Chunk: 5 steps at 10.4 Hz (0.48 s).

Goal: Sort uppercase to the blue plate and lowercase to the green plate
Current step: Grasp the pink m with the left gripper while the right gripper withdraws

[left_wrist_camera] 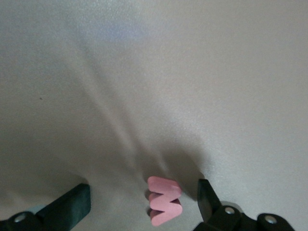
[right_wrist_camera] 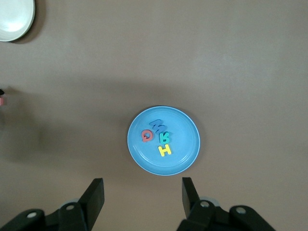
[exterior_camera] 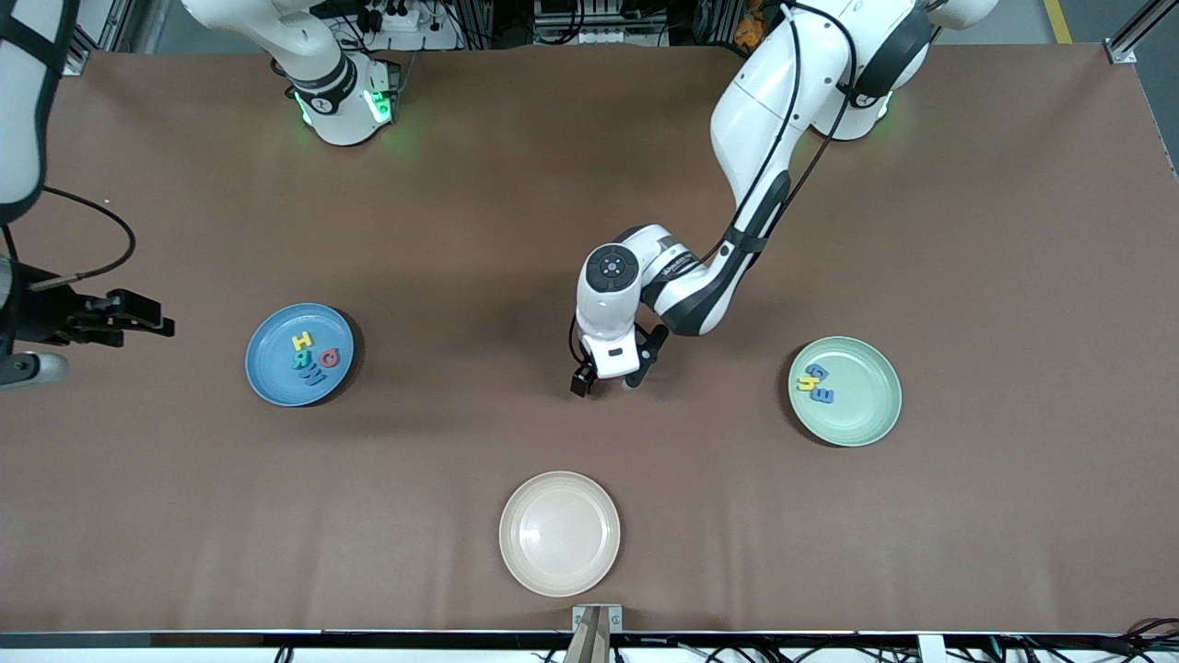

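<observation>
Both claws gape: left claw (left_wrist_camera: 144, 202) straddles pink m (left_wrist_camera: 164, 201) untouched; right claw (right_wrist_camera: 143, 195) empty.

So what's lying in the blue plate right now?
In the blue plate: yellow H, green R, blue W and red Q, close together. Nothing covers them; the right gripper hangs open above the plate.

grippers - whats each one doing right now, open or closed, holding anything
Left gripper: open, low over bare table, fingers either side of the pink m, not clamped on it.
Right gripper: open, empty, up in the air near the blue plate.
</observation>
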Tool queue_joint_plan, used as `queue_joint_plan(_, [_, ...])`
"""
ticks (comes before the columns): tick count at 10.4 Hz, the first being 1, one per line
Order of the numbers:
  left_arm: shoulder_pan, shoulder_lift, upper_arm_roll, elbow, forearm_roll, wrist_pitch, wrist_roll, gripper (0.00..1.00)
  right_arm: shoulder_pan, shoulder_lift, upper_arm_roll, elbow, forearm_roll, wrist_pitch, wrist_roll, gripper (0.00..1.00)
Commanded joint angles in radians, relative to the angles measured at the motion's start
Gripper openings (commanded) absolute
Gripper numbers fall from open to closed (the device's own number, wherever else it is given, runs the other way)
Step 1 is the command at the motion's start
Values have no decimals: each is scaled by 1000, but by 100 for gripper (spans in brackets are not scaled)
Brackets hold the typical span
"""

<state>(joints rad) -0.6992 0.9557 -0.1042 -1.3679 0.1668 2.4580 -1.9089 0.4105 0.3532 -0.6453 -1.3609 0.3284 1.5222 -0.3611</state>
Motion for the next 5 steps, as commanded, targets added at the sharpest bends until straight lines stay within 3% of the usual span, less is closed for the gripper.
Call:
queue_joint_plan(1, [-16,31,12,26,3,9,10,100,-21,-5,30,28,-25,-22,13,73])
queue_joint_plan(5, [-22,6,29,24,5,-69,8,100,-62,-2,65,104,-35,-108,13,72])
